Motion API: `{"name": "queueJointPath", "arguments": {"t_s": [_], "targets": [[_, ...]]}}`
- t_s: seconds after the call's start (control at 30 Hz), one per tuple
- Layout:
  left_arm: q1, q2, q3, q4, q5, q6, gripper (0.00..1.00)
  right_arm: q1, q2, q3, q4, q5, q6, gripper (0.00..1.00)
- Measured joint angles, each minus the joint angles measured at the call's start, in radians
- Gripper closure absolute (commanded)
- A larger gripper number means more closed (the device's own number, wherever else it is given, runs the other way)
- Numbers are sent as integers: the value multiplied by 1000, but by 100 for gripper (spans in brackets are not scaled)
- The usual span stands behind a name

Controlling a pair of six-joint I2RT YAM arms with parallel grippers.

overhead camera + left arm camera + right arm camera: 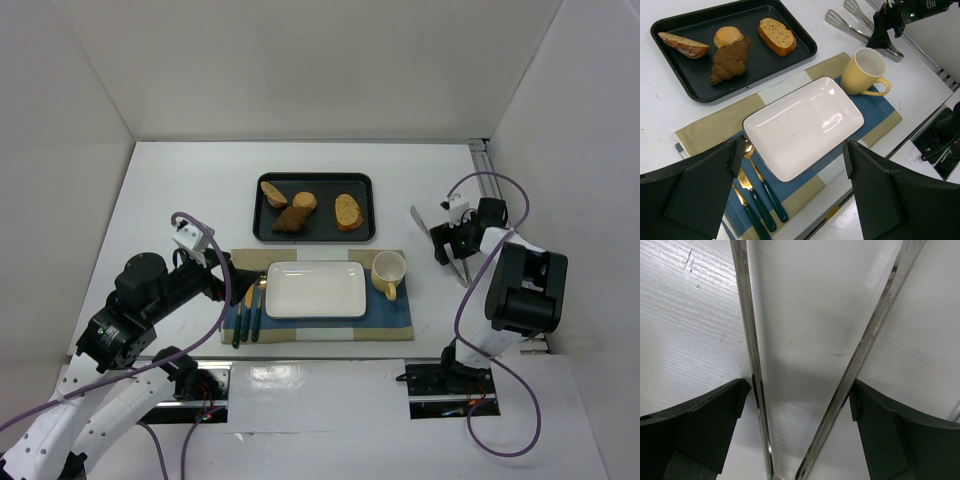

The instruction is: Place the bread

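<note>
The black tray holds the bread and 3 other baked pieces.

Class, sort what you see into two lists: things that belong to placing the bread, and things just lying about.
Job in hand: the bread, the black tray holding it, the tongs straddled by the right end effector, probably the white plate.
Lying about: yellow mug, cutlery, placemat, croissant, round roll, wedge-shaped slice.

White plate and yellow mug on striped placemat, black tray behind
</note>
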Motion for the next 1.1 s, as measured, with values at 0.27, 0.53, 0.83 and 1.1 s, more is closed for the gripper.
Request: {"name": "queueJointPath", "arguments": {"t_s": [0.27, 0.53, 0.83, 1.1], "targets": [[0, 0, 0, 0, 0, 0, 0, -18, -8, -12, -3, -23, -9, 14], [0, 0, 0, 0, 0, 0, 0, -31, -15, -22, -18, -46, -21, 51], [0, 0, 0, 0, 0, 0, 0, -40, -14, -11, -51, -62, -40, 86], [0, 6, 0, 0, 0, 0, 0, -51, -33, 13, -167, -108, -58, 87]]}}
